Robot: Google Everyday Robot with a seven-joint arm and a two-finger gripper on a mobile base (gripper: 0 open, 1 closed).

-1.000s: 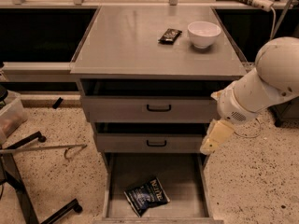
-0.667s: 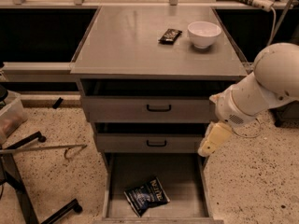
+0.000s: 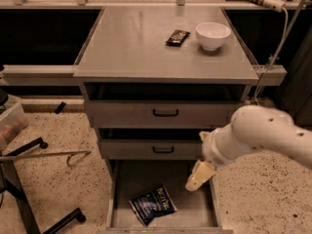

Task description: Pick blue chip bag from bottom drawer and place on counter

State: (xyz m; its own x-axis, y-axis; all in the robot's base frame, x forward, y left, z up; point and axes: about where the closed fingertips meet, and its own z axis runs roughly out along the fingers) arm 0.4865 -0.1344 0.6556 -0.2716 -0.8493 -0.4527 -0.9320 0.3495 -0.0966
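Note:
The blue chip bag (image 3: 152,204) lies flat on the floor of the open bottom drawer (image 3: 131,179), near its front and slightly left of centre. My gripper (image 3: 199,175) hangs at the end of the white arm over the drawer's right side, a little above and to the right of the bag, apart from it. The grey counter (image 3: 141,48) tops the cabinet above.
A small black snack packet (image 3: 177,37) and a white bowl (image 3: 212,35) sit on the counter's far right part. Two shallower black-handled drawers (image 3: 165,113) are above the bottom one. A black stand leg and metal bar (image 3: 44,155) lie on the floor at left.
The arm has swung down and to the left, bringing the gripper over the bottom drawer's right side. The chip bag has not moved.

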